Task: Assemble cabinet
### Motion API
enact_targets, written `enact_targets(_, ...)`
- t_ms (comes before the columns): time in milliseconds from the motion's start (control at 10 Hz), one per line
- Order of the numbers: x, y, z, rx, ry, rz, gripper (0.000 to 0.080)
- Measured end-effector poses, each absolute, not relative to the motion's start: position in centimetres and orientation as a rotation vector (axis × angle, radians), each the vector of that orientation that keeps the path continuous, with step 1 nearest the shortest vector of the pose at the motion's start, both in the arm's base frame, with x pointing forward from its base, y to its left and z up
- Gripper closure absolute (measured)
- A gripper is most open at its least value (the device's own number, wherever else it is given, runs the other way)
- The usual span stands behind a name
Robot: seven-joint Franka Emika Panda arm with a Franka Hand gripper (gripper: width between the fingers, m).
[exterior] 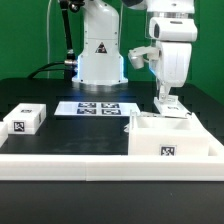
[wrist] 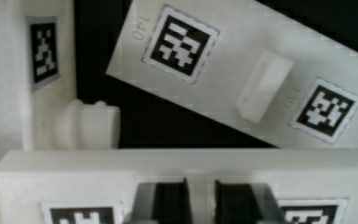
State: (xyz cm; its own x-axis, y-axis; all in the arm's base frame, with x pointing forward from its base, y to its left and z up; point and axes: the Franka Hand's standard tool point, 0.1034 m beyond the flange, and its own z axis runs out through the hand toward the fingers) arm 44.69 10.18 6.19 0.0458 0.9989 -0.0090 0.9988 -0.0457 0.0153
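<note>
On the exterior view's left, well apart from the fingers, a small white block [exterior: 25,120] carries two black-and-white tags. Next come the marker board [exterior: 95,108] and the robot base [exterior: 100,60], which has a black triangle sticker. The gripper [exterior: 168,100] sits low over the far side of the cabinet box [exterior: 165,142], which is tagged in front. The wrist view shows the fingers [wrist: 158,200]: dark pads close together with a pale strip between them. They grip something thin. A two-tag panel [wrist: 229,75] lies tilted beyond them.
</note>
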Motion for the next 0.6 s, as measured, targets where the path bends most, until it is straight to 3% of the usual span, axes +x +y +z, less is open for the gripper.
enact_targets(600, 44.91, 10.67, 6.4, 2.305, 2.104, 0.011, 0.0732)
